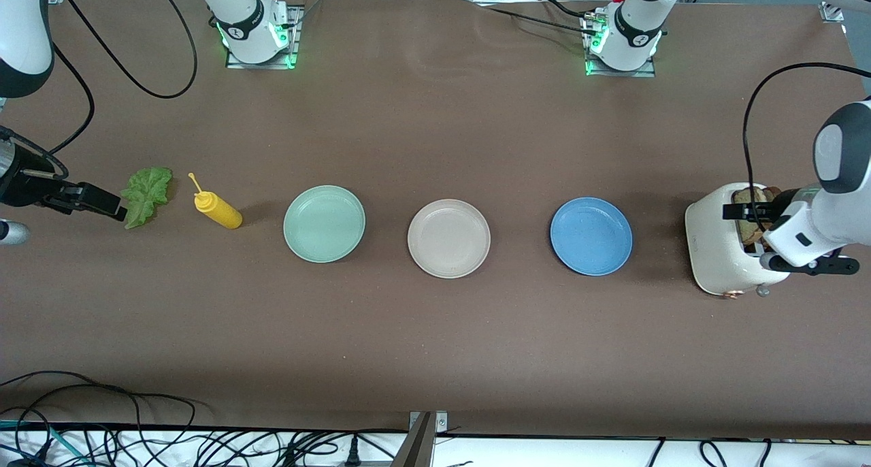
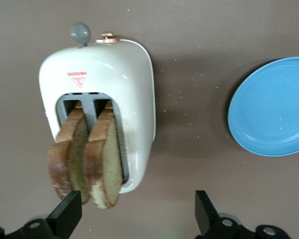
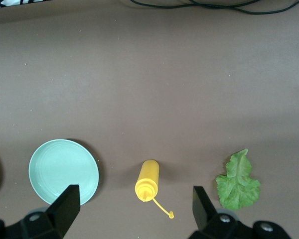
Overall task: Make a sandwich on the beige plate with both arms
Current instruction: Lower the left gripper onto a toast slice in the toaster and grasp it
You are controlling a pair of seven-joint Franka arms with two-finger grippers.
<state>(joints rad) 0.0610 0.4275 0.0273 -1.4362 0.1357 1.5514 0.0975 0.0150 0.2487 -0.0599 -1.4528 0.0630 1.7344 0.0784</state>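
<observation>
Honestly, nothing on beige plate mid-surface yet. Left gripper over toaster at left arm's edge, fingers spread beside bread slices. Right gripper spread over mustard bottle, near lettuce. Could pinch both slices together.

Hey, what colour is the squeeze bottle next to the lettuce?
Yellow. The bottle lies beside the lettuce; it shows best in the front view.

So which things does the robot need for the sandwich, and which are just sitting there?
Needed:
- bread slices in the toaster
- lettuce leaf
- beige plate
- left gripper, open over the toaster
- right gripper, open near the lettuce

Just sitting:
- mint green plate
- blue plate
- yellow squeeze bottle
</observation>
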